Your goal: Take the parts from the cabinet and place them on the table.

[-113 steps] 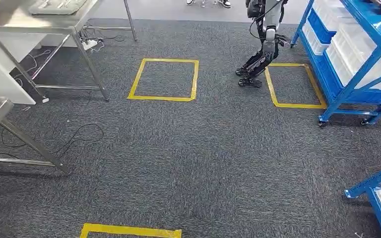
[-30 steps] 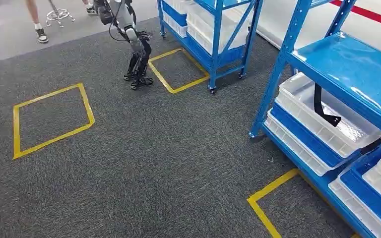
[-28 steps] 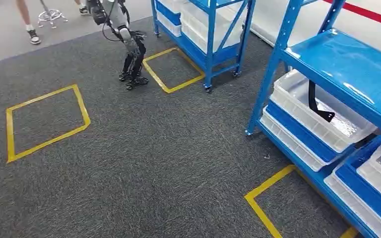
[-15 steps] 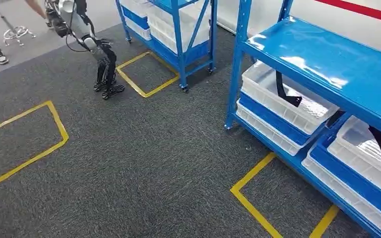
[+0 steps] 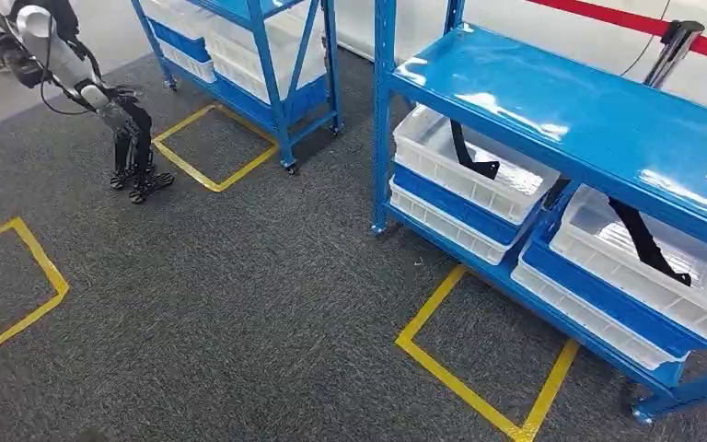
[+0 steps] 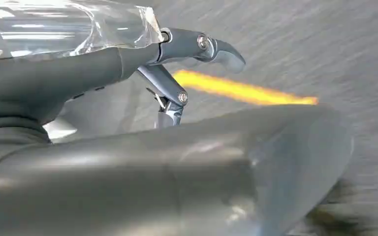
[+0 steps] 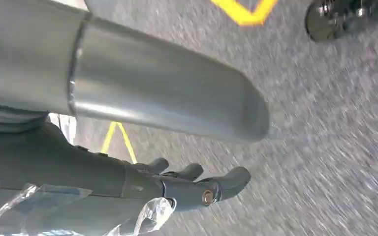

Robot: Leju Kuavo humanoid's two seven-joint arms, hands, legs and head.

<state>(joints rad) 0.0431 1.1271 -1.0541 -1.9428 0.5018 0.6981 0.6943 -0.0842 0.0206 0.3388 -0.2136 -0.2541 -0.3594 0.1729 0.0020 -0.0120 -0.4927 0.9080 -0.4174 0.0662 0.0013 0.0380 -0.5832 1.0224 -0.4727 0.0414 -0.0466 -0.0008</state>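
You're looking down at the blue cabinet (image 5: 552, 110) ahead and to your right, and that's where the parts sit. Under its glossy top shelf are two white bins: the nearer-left bin (image 5: 465, 166) holds a black strap-like part (image 5: 468, 155), and the right bin (image 5: 644, 262) holds a second black part (image 5: 644, 238). Both parts lie as long thin strips, leaning across their bins with the long axis running from the back of the cabinet down toward its open front edge.

Your hands are nowhere near them. The left hand (image 6: 187, 64) hangs over the grey carpet with its fingers loosely apart, holding nothing; a blurred strip of yellow floor tape (image 6: 241, 91) runs beyond it. The right hand (image 7: 177, 189) hangs low over the carpet too, fingers gently extended and empty.

So the parts lie forward and up from both hands, well apart. The yellow floor square (image 5: 479, 354) sits just in front of the cabinet, between the two bins, and I'd judge that's your standing mark. From there the right hand looks nearer the right bin, the left hand nearer the other. Another robot (image 5: 101, 101) stands off beside the far cabinet (image 5: 258, 46).
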